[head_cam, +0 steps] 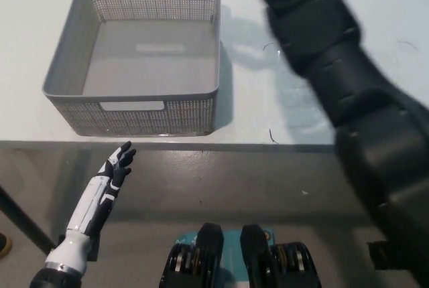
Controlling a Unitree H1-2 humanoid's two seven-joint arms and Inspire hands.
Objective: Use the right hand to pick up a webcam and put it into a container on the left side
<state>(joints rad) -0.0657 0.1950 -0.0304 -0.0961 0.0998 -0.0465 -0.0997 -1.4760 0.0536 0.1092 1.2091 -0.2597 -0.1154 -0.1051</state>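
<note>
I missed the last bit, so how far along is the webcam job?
Not finished: the basket holds nothing. The black right arm crosses the picture diagonally, beside the basket's right wall; its hand runs out of the top edge, so no webcam shows and a grasp cannot be confirmed. The left hand rests open below the table edge. Placing remains.

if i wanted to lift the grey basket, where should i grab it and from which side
Judging by its shape, take the grey basket by the cut-out handle slots in its two short walls: one in the near wall, facing the table edge, one in the far wall. Come in from those ends with fingers hooked through. The mesh side walls are plain and flare outward, so they offer less purchase.
</note>
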